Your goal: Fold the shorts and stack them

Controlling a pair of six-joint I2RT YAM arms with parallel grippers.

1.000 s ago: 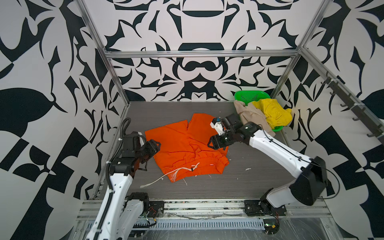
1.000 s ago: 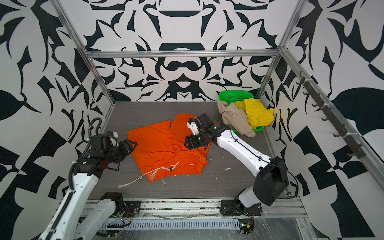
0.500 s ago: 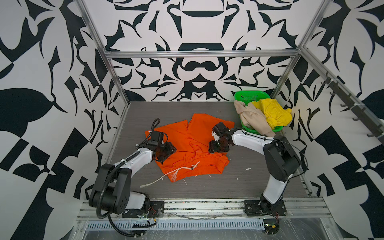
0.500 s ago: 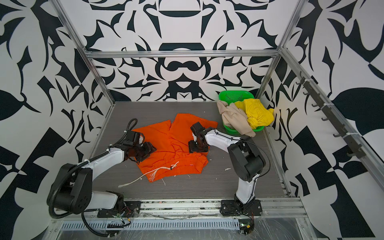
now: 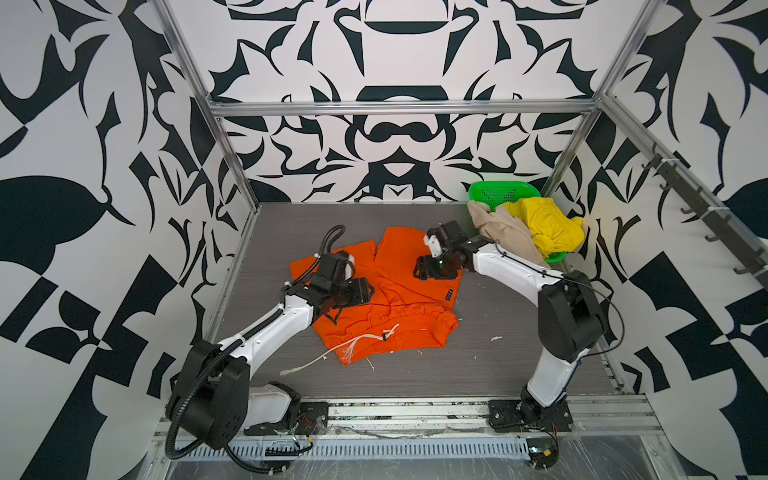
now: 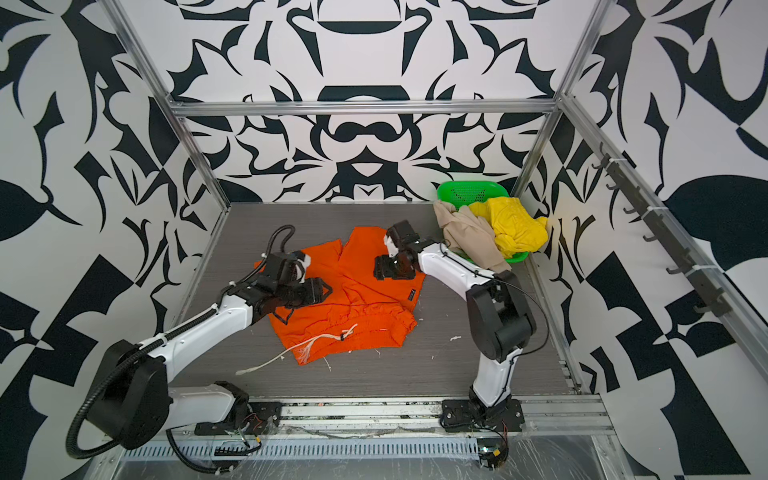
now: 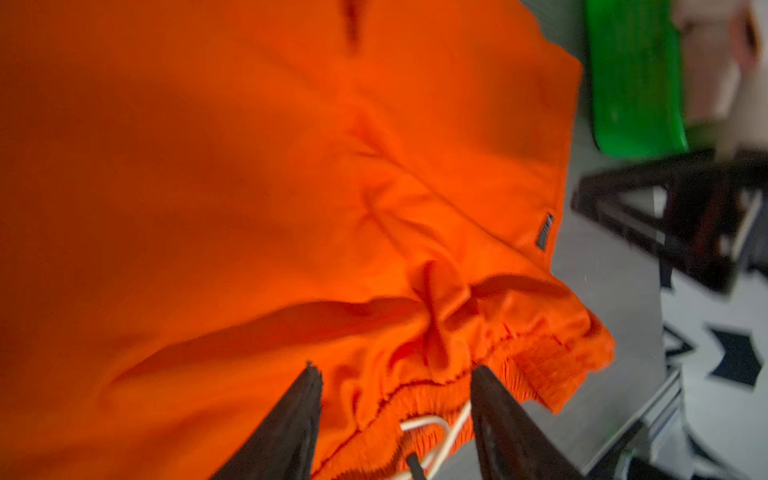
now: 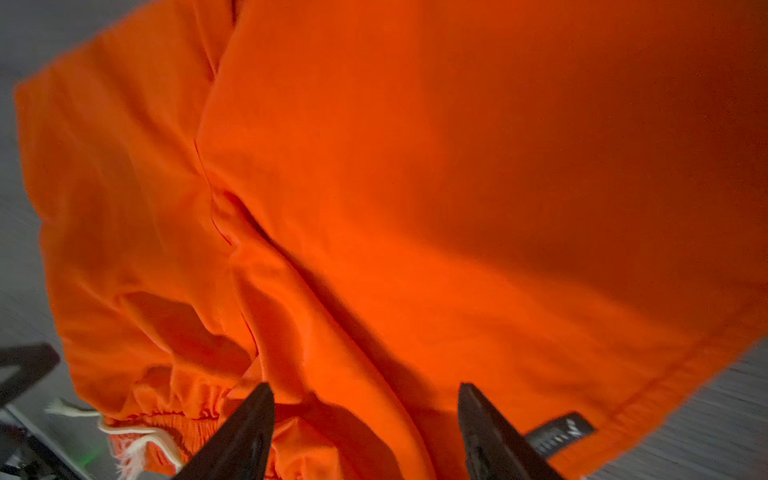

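Orange shorts [image 5: 399, 303] lie spread mid-table [image 5: 498, 357], waistband toward 6 o'clock. Left gripper [image 7: 392, 368] sits at their 9 o'clock and right gripper [image 8: 365, 384] at 1 o'clock, both with jaws apart. Beige shorts [image 5: 505, 235] and yellow shorts [image 5: 546, 228] are in the basket [image 5: 494, 192] at 2 o'clock.

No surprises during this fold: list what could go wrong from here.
The loose white drawstring trails off the orange shorts; the open left gripper may catch cord instead of cloth.
The waistband is bunched, so folding now could trap creases.
The beige shorts hang over the green basket rim beside the right arm, which might drag them out.
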